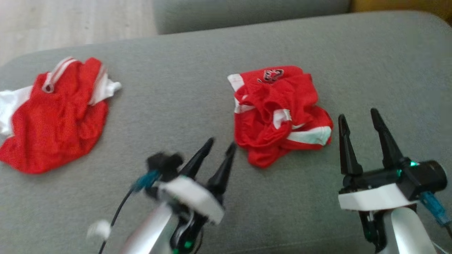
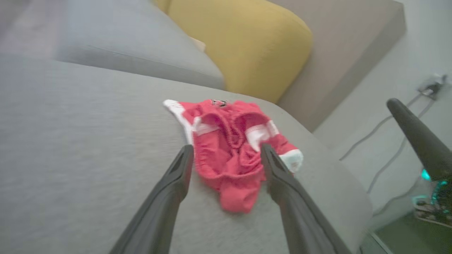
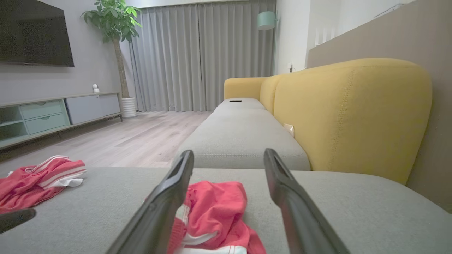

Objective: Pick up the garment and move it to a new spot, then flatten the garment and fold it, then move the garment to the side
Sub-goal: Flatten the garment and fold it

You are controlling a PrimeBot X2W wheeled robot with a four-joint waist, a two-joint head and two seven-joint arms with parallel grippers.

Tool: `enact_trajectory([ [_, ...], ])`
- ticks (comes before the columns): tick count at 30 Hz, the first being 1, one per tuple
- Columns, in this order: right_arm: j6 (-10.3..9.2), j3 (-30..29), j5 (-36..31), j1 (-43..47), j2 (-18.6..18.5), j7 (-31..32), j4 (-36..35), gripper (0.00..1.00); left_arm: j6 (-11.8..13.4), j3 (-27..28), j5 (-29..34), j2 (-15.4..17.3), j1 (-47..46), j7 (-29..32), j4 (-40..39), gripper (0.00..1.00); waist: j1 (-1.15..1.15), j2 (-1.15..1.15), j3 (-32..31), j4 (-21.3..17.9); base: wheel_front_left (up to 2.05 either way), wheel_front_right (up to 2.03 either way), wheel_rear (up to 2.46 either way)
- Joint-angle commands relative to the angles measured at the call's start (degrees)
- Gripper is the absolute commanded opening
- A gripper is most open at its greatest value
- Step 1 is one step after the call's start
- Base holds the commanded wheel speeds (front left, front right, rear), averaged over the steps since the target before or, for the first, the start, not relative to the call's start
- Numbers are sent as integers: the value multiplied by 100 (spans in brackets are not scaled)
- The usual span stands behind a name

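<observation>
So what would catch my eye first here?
Two red garments lie on the grey sofa: a crumpled garment mid-seat and a flatter garment at the robot's left. The left gripper and right gripper, both open, sit either side of the crumpled one. A yellow backrest rises beside the seat.

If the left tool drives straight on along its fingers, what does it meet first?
Either the crumpled red-and-white garment or, if it passes over that, the yellow backrest beyond; which one is unclear. The open left tool points toward the garment, with a strip of bare grey seat cushion between. How high the tool is above the cushion is unclear.
</observation>
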Motion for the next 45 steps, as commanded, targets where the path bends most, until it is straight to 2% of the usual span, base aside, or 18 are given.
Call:
enact_trajectory([
  [1, 42, 150, 16, -231, -28, -37, -244, 100, -10, -183, -360, -18, -635, 130, -37, 100, 0, 0, 280, -285, 0, 0, 0],
  [5, 42, 142, 47, -359, -28, -37, -320, 100, 139, -869, -944, -18, -1437, 402, 263, 100, 0, 0, 518, -537, 0, 0, 0],
  [10, 42, 132, 85, -430, -28, -37, -366, 100, 138, -1401, -1606, -18, -2133, 434, 617, 100, 0, 0, 762, -789, 0, 0, 0],
  [13, 42, 134, 143, -454, -28, -37, -362, 100, 160, -1586, -1908, -18, -2416, 415, 898, 100, 0, 0, 859, -928, 0, 0, 0],
  [19, 42, 92, 347, -540, -28, -37, -342, 100, 184, -1835, -2099, -18, -2744, 278, 1320, 100, 0, 0, 961, -1116, 0, 0, 0],
  [26, 42, 154, 382, -639, -28, -37, -310, 100, 241, -1885, -2277, -18, -3077, -5, 1764, 100, 0, 0, 1041, -1272, 0, 0, 0],
  [27, 42, 149, 388, -642, -28, -37, -309, 100, 238, -1900, -2289, -18, -3114, -29, 1815, 96, 0, 0, 1045, -1283, 0, 0, 0],
  [28, 42, 146, 391, -643, -28, -37, -306, 100, 240, -1895, -2307, -18, -3141, -61, 1856, 40, 0, 0, 1044, -1291, 0, 0, 0],
  [29, 42, 145, 392, -643, -28, -37, -303, 100, 236, -1910, -2331, -18, -3160, -75, 1905, 0, 0, 0, 1041, -1297, 0, 0, 0],
  [38, 42, 104, 422, -644, -28, -37, -281, 100, 16, -1951, -2526, -18, -3459, -190, 1802, 0, 0, 0, 824, -1309, 0, 0, 0],
  [41, 42, 124, 456, -649, -28, -37, -285, 100, -147, -1923, -2820, -18, -3726, -189, 1440, 0, 0, 0, 687, -1371, 0, 0, 0],
  [45, 42, 176, 545, -609, -28, -37, -299, 100, -184, -1790, -2969, -18, -4386, -201, 1227, 0, 0, 0, 544, -1513, 0, 0, 0],
])
